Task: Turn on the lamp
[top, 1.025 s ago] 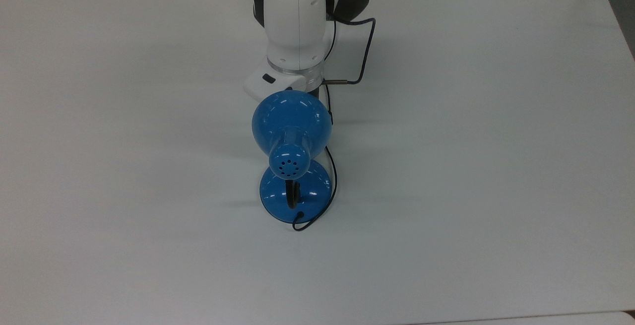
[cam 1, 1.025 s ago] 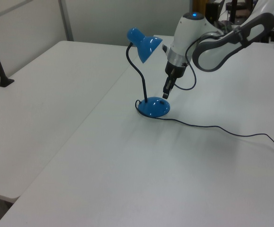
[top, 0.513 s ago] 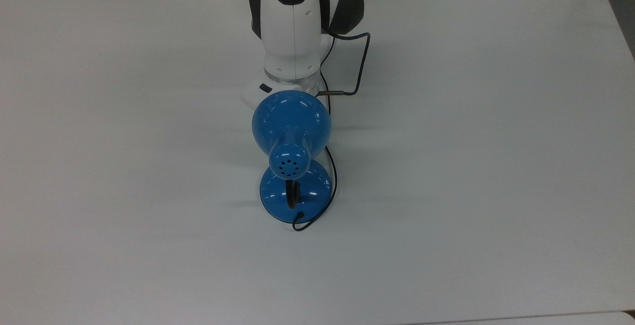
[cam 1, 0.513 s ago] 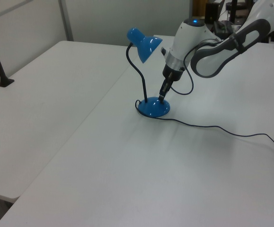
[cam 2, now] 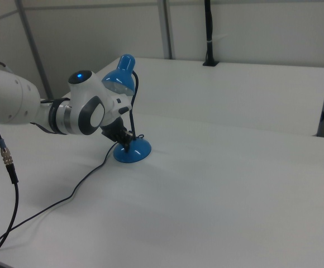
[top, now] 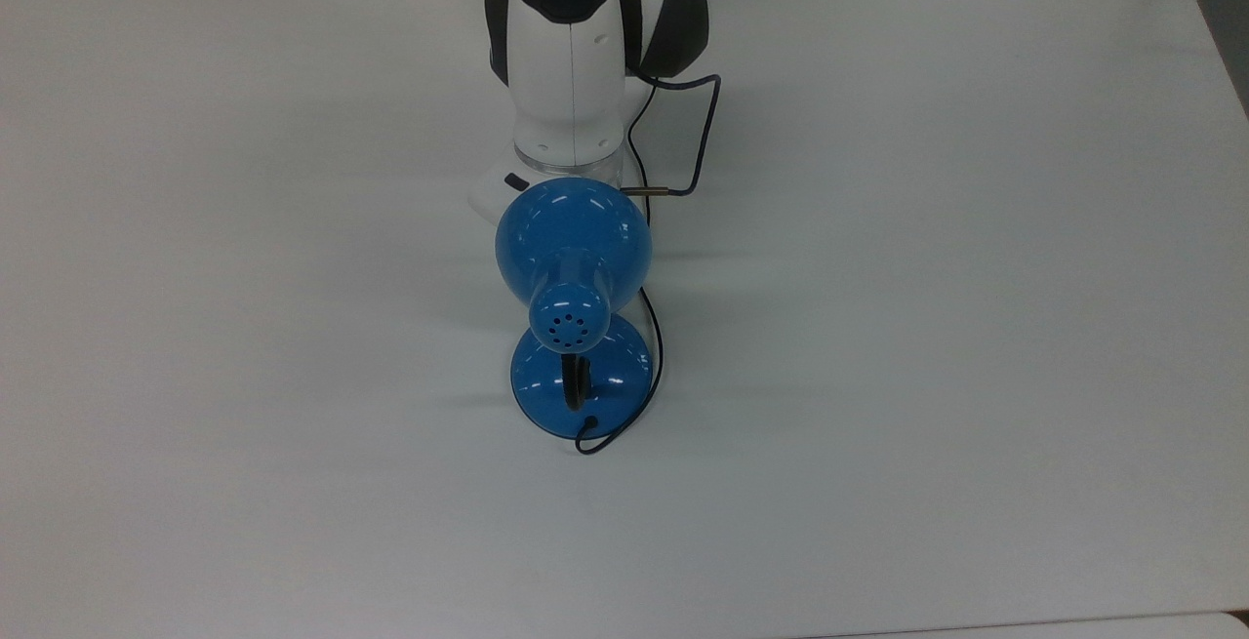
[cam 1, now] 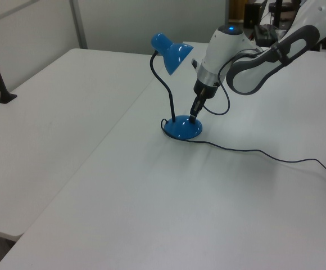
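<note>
The blue desk lamp (cam 1: 177,84) stands near the middle of the white table (cam 1: 152,208), nearer the arm's side than the far edge, its round base (cam 1: 182,129) flat on the surface and its black gooseneck (cam 1: 164,90) rising to the shade (cam 1: 174,53). The thin black cord (cam 1: 253,153) leaves the base and trails across the table toward the left view's right edge.

Over the last second the arm has come down: the gripper (cam 1: 193,116), which was hanging just above the base, now has its tip at the base's upper face, on the side under the shade. Contact looks made, though the exact touch point cannot be told. The fingers are closed; nothing appears to be held.

No light shows from the shade in the right view (the bulb cavity (cam 2: 117,84) looks unlit). My judgement: the press on a base switch is in progress or just beginning, and the task is not yet done.
</note>
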